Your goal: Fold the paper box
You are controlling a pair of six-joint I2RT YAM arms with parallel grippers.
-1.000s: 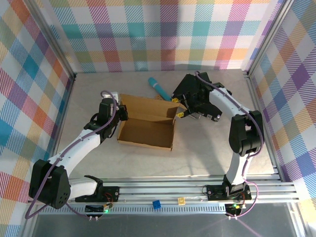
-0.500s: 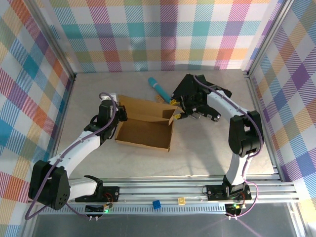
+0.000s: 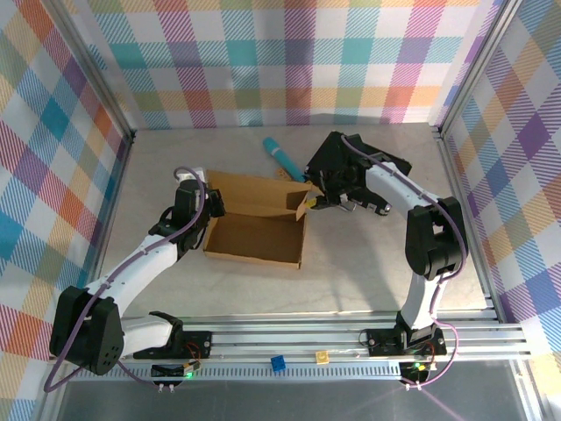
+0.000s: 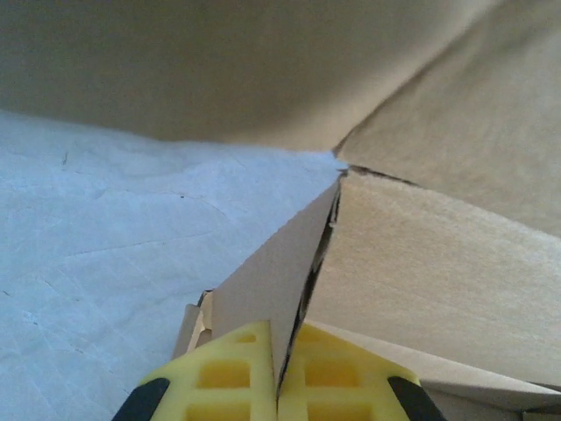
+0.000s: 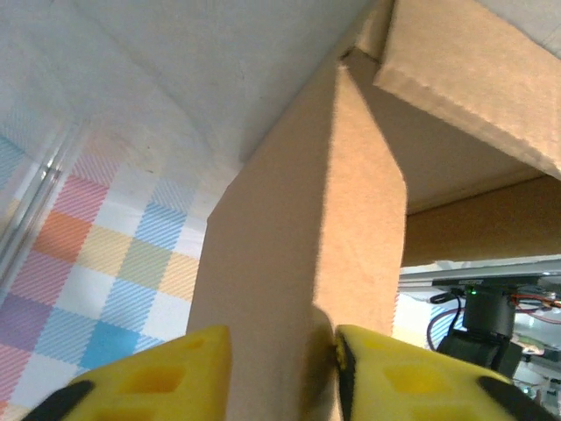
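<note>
The paper box (image 3: 257, 235) sits open-topped on the table (image 3: 351, 272), left of centre, between the 2 arms. The left gripper (image 4: 279, 373) has its jaws pinched narrow on a thin flap at the box's left end. The right gripper (image 5: 282, 364) is closing its jaws on an upright flap at the box's far right corner. A teal cylinder (image 3: 282, 156) lies near the box's far side.

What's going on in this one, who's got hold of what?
Both arms are working on the paper box, which sits on the table as an open, shallow tray. The left gripper is pinched on a cardboard flap at its left end, and the right gripper is closing on a flap at its right end. The lid panel is not closed. A teal cylinder lies beyond the box, untouched.
</note>
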